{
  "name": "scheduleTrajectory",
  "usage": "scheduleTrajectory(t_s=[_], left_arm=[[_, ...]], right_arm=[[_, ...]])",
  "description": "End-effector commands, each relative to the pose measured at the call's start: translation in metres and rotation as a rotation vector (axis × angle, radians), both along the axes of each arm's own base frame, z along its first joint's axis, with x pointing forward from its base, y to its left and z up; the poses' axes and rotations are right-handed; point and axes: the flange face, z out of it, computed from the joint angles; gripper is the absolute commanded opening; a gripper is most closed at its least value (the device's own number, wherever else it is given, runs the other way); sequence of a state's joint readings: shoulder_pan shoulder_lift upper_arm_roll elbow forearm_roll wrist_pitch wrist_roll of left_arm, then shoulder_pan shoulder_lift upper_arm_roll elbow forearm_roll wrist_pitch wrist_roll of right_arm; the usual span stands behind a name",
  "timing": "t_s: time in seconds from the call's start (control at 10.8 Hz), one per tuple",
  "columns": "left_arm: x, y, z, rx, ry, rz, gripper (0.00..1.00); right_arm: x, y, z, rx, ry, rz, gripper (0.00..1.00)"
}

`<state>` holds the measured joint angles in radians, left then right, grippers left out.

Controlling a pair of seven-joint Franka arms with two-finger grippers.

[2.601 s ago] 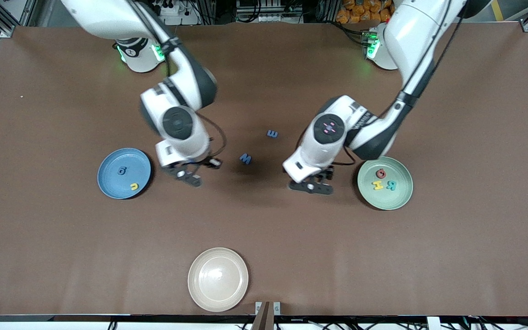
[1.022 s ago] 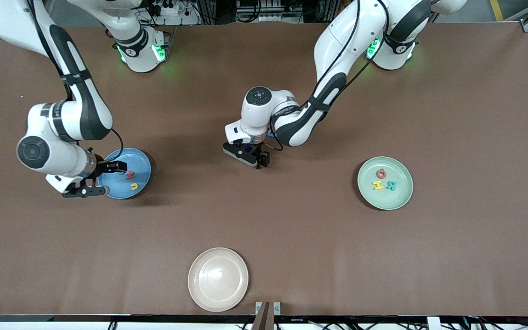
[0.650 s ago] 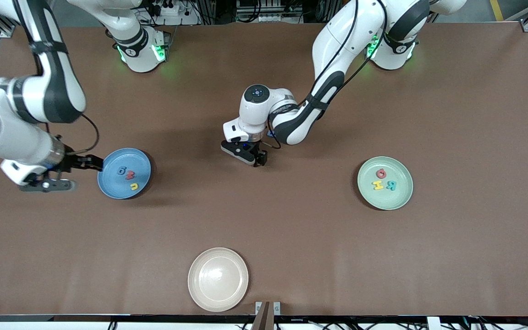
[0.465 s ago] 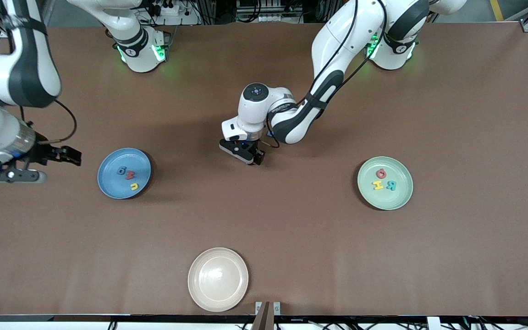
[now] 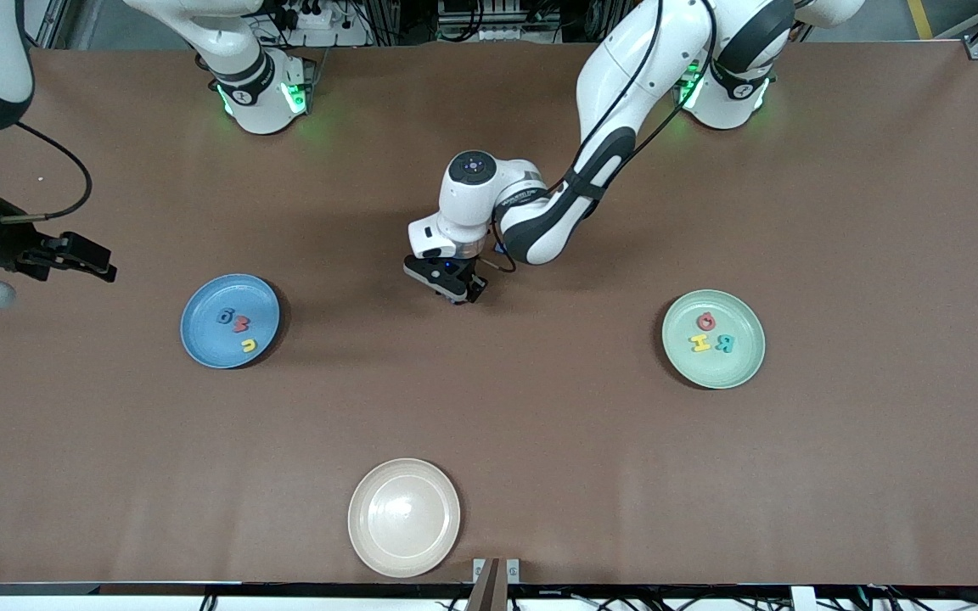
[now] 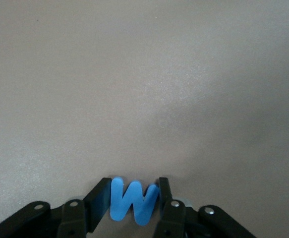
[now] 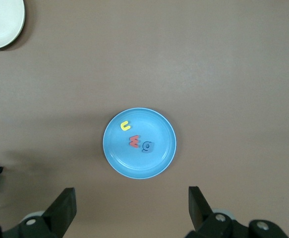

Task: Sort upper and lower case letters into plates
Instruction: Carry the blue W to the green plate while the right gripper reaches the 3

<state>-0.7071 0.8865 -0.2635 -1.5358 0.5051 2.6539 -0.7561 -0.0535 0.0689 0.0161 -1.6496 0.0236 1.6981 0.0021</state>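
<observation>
Front view: left gripper (image 5: pixel 455 293) sits low at mid-table, its arm reaching in from the left base. Right gripper (image 5: pixel 39 271) is up in the air at the right arm's end of the table, off the blue plate (image 5: pixel 200 339) and over bare table (image 5: pixel 540 441). Blue plate carries three letters: a dark blue one (image 5: pixel 225 316), a coral red one (image 5: pixel 241 323), a yellow one (image 5: pixel 248 344). Pale green plate (image 5: pixel 739 369), toward the left arm's end, carries a coral red letter (image 5: pixel 705 322), a yellow H (image 5: pixel 699 342) and a teal R (image 5: pixel 724 343). A cream-white plate (image 5: pixel 404 518) lies nearest the camera.

Left wrist view: fingers (image 6: pixel 97 203) are closing on a blue W (image 6: pixel 133 201), one on each side of it, just above the table.

Right wrist view: fingers (image 7: pixel 62 208) stand wide apart with nothing between them; the blue plate lies below with yellow, red and dark blue letters in it.
</observation>
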Motion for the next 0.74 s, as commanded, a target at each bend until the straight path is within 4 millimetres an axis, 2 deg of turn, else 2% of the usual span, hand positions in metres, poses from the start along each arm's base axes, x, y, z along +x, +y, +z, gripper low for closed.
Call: scheduleTrajectory(t_s=[0.0, 0.19, 0.37, 0.46, 0.65], left_arm=[[0.004, 0.002, 0.001, 0.005, -0.008, 0.026, 0.00], [0.014, 0.012, 0.010, 0.048, -0.004, 0.044, 0.00], [0.036, 0.033, 0.026, 0.104, 0.020, 0.084, 0.00], [0.050, 0.047, 0.036, 0.130, 0.037, 0.089, 0.00], [0.085, 0.095, 0.057, 0.238, 0.094, 0.087, 0.00]], right_arm=[[0.000, 0.006, 0.012, 0.020, 0.017, 0.007, 1.00], [0.000, 0.009, 0.013, 0.020, 0.017, 0.013, 1.00], [0.003, 0.008, 0.026, 0.020, 0.005, 0.011, 1.00], [0.003, 0.010, 0.026, 0.023, 0.023, 0.012, 1.00], [0.005, 0.017, 0.022, 0.024, 0.033, 0.025, 1.00]])
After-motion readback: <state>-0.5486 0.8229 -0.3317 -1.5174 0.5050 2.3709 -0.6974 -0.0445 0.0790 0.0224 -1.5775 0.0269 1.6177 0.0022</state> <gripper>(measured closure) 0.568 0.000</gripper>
